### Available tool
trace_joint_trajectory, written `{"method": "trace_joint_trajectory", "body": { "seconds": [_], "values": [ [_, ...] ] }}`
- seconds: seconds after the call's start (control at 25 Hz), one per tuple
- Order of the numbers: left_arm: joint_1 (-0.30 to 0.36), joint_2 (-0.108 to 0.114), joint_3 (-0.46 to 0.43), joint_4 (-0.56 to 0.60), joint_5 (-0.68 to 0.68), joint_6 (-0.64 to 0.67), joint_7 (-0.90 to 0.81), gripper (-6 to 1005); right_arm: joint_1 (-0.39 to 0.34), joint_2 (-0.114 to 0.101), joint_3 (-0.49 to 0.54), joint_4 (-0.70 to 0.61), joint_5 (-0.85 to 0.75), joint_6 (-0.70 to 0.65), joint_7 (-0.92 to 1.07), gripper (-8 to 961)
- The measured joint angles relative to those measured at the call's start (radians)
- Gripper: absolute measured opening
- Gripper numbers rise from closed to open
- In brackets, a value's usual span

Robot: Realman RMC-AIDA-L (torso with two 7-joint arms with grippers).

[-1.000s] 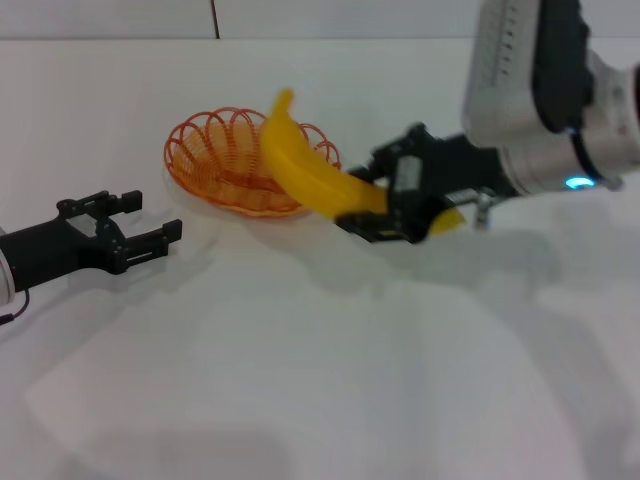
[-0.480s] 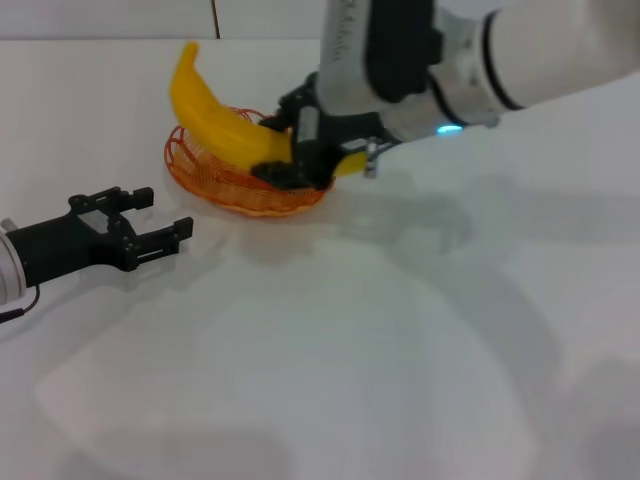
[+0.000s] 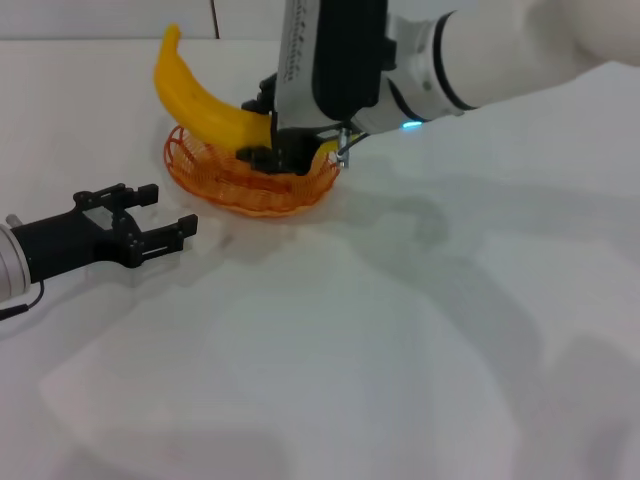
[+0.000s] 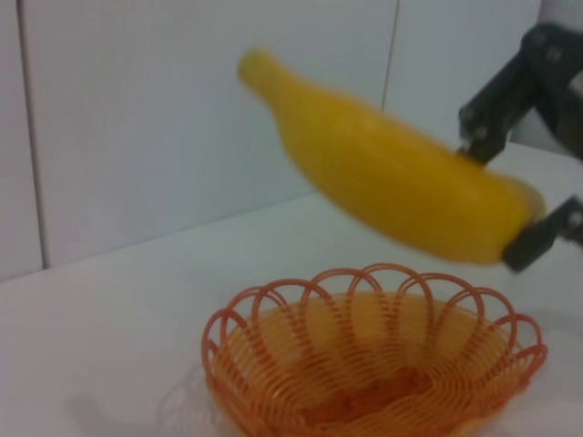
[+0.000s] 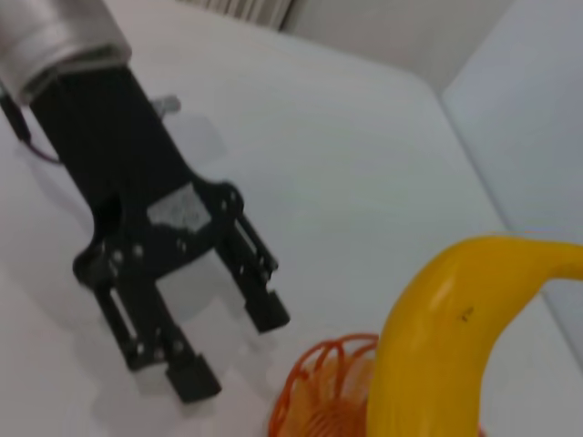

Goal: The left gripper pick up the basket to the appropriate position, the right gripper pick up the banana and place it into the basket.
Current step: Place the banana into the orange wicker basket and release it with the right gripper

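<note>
The banana (image 3: 205, 105) is in the air just above the basket (image 3: 250, 180), and it does not touch the basket. It is tilted: one end is inside the right hand (image 3: 270, 140), over the middle of the basket, and the free end rises up past the basket's rim, on the far side from the robot. In the left wrist view the banana (image 4: 392, 187) hangs clearly over the basket (image 4: 373, 360), with open space between them, and the black fingers (image 4: 496, 114) of the right hand close on its thick end. The right hand is closed on the banana, and its arm with the big white-grey housing (image 3: 330, 60) reaches over the basket from the robot's right side.

The basket stands upright on the white counter (image 3: 400, 330). Nothing lies inside it, as the left wrist view shows.

The left hand (image 3: 165, 215) is near the basket, on the side of the robot's left and a little closer to the robot, low over the counter. It does not touch the basket. Its two fingers are spread apart and hold nothing; the right wrist view shows this left hand (image 5: 232, 341) with both fingers (image 5: 260, 291) separated, pointing toward the basket's rim (image 5: 323, 391).
</note>
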Motion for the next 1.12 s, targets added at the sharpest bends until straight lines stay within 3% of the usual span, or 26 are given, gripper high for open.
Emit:
{"method": "trace_joint_trajectory", "body": {
  "seconds": [0.48, 1.08, 1.12],
  "values": [
    [-0.007, -0.001, 0.005, -0.002, 0.0, 0.0, 0.0, 762, 0.034, 0.007, -0.142, 0.119, 0.007, 0.196, 0.0, 485],
    [-0.011, -0.002, 0.009, -0.002, 0.0, 0.0, -0.005, 763, 0.036, 0.008, -0.147, 0.125, 0.032, 0.209, 0.003, 491],
    [-0.01, -0.002, 0.009, -0.002, 0.0, 0.0, -0.005, 763, 0.036, 0.008, -0.147, 0.126, 0.032, 0.21, 0.003, 537]
  ]
}}
